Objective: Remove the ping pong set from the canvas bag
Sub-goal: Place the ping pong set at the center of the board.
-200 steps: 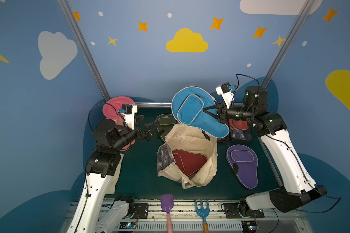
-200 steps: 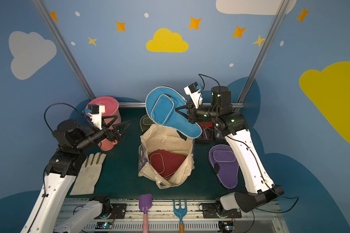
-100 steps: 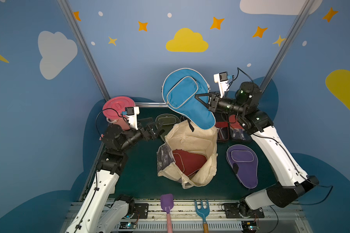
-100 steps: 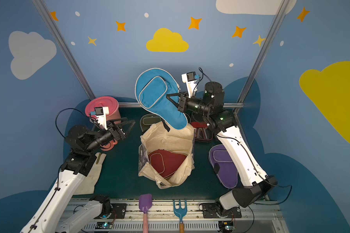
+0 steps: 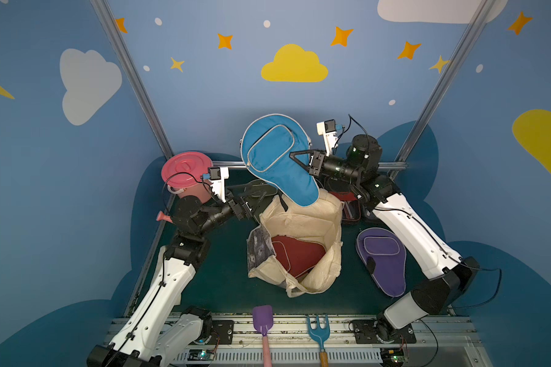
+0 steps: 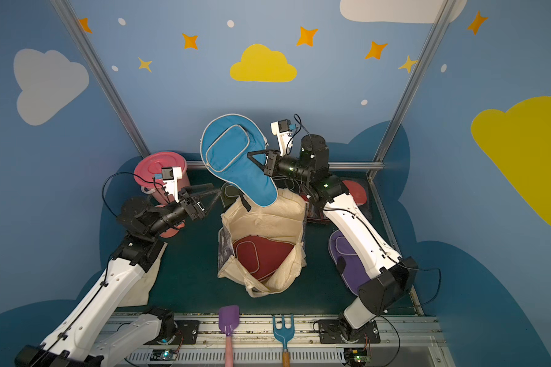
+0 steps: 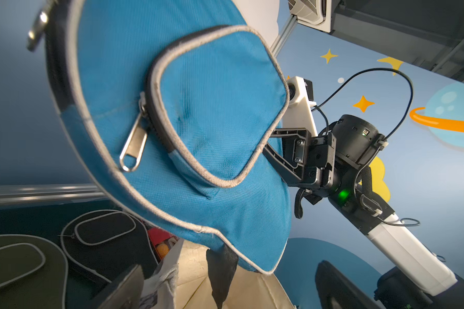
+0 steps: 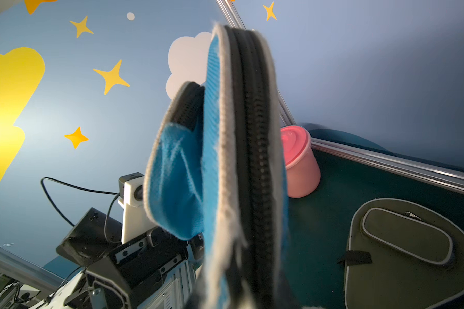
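- Top views are showing a pink bucket (image 5: 185,166) at the worktop's (image 5: 229,286) rear left, a purple shovel (image 5: 262,316) and blue rake (image 5: 318,329) on the front rail (image 5: 287,330).
- Left fingers (image 7: 123,290) are standing wide open beside the canvas bag (image 5: 306,216).
- Right fingers (image 7: 281,163) are gripping the blue case (image 5: 277,165), holding it aloft over the bag's rear rim.
- Grey piping is edging this case; a maroon case (image 5: 296,254) is lying inside the bag.

The canvas bag (image 5: 303,216) stands open mid-mat, with free room above the maroon case (image 5: 296,254) inside. The blue case (image 5: 277,159) hangs in the air over the bag's far edge. Bare mat (image 5: 226,254) lies left of the bag; the purple case (image 5: 382,260) fills the right.
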